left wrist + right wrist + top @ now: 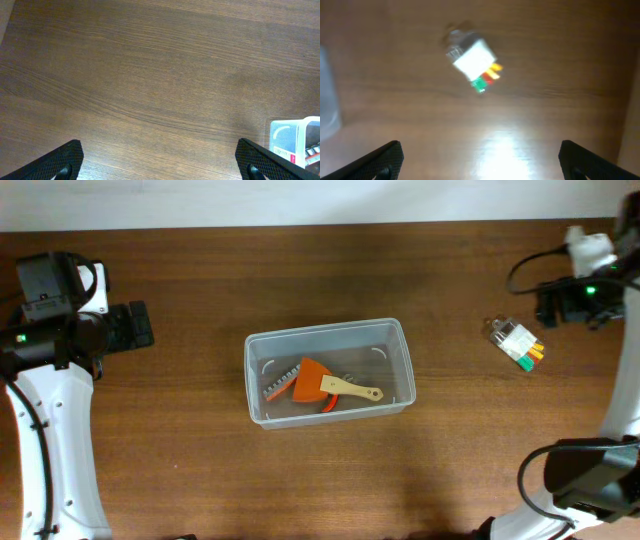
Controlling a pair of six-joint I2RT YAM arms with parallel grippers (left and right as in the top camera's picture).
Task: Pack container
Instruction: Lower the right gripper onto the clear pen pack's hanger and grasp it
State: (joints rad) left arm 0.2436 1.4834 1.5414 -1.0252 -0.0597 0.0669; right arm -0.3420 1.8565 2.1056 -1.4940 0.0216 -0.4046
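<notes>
Looking light, stiff and slick, the container (325, 328) seemed best taken by its rim, while the left gripper (160, 165) and right gripper (480, 162) gaped wide, well apart from it.

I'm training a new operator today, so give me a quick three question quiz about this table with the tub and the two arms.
1. What colour is the blade of the wooden-handled scraper in the tub?
2. True or false: the packet of coloured sticks lies inside the tub.
3. The right arm's jaws are: A) open, holding nothing; B) shut on the packet; C) shut on the tub's rim.
Key: 1 orange; 2 false, it lies on the table outside the tub; 3 A.
</notes>
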